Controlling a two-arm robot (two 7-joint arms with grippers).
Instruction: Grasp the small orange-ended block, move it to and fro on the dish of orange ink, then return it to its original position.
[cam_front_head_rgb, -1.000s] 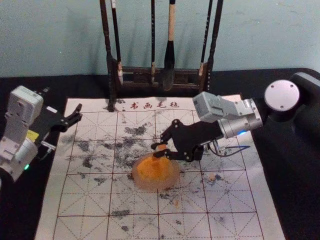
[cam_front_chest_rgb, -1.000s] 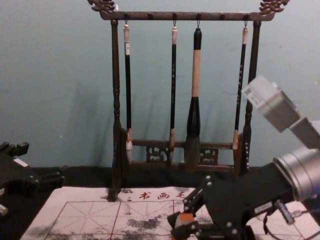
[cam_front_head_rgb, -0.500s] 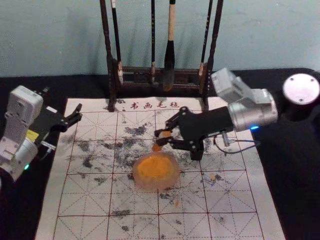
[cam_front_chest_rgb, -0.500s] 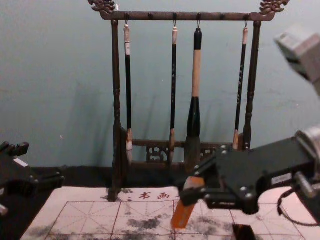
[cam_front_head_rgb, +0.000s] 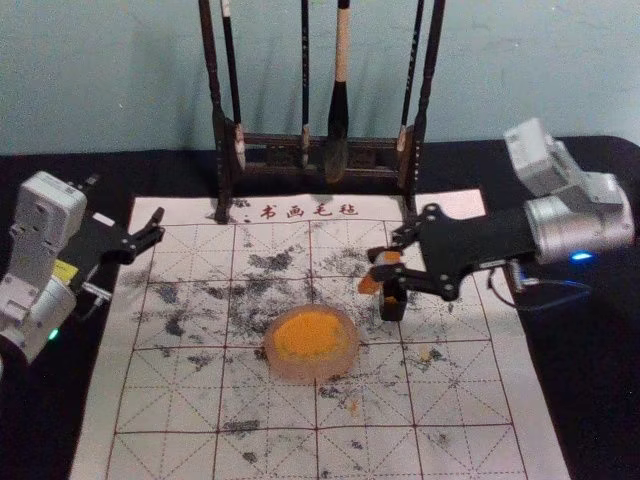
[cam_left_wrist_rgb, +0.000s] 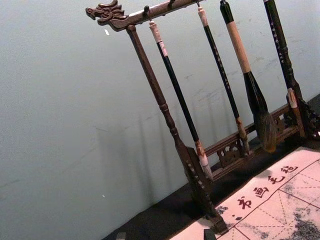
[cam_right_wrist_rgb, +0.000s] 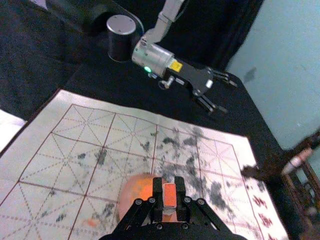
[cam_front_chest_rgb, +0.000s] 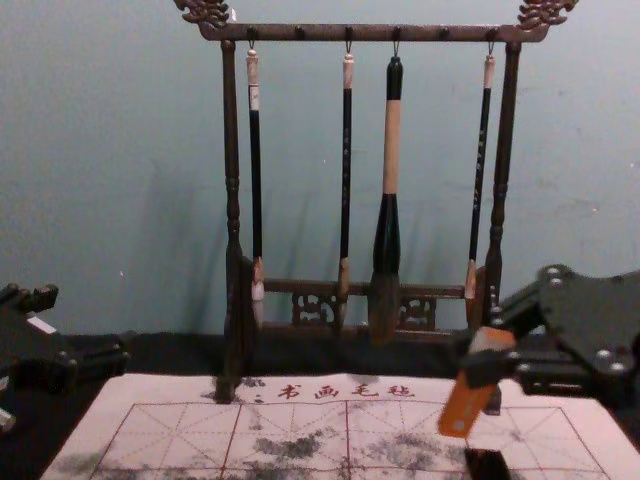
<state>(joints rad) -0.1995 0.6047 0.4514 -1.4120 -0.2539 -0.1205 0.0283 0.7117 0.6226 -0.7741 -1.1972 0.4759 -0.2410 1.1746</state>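
Observation:
My right gripper (cam_front_head_rgb: 384, 267) is shut on the small orange block (cam_front_head_rgb: 368, 286), above the mat to the right of and behind the ink dish (cam_front_head_rgb: 311, 343). In the chest view the block (cam_front_chest_rgb: 460, 408) hangs tilted, its lower end clear of the mat. The right wrist view has the block (cam_right_wrist_rgb: 170, 194) between the fingertips of my right gripper (cam_right_wrist_rgb: 169, 202), the dish partly hidden behind. Just below the gripper in the head view stands a small black holder (cam_front_head_rgb: 393, 307). My left gripper (cam_front_head_rgb: 127, 204) is parked open at the left; its fingertips edge into the left wrist view, gripper (cam_left_wrist_rgb: 165, 235).
A dark wooden rack (cam_front_head_rgb: 221, 165) with several hanging brushes, among them a thick one (cam_front_head_rgb: 338, 120), stands behind the mat. The ink-stained mat (cam_front_head_rgb: 170, 400) lies on a black cloth (cam_front_head_rgb: 590, 350), with small orange spots near the dish.
My right gripper has moved from over the dish's back edge to the right with the block, which rose off the dish. The black holder and dish are now less covered. The left arm has stayed still.

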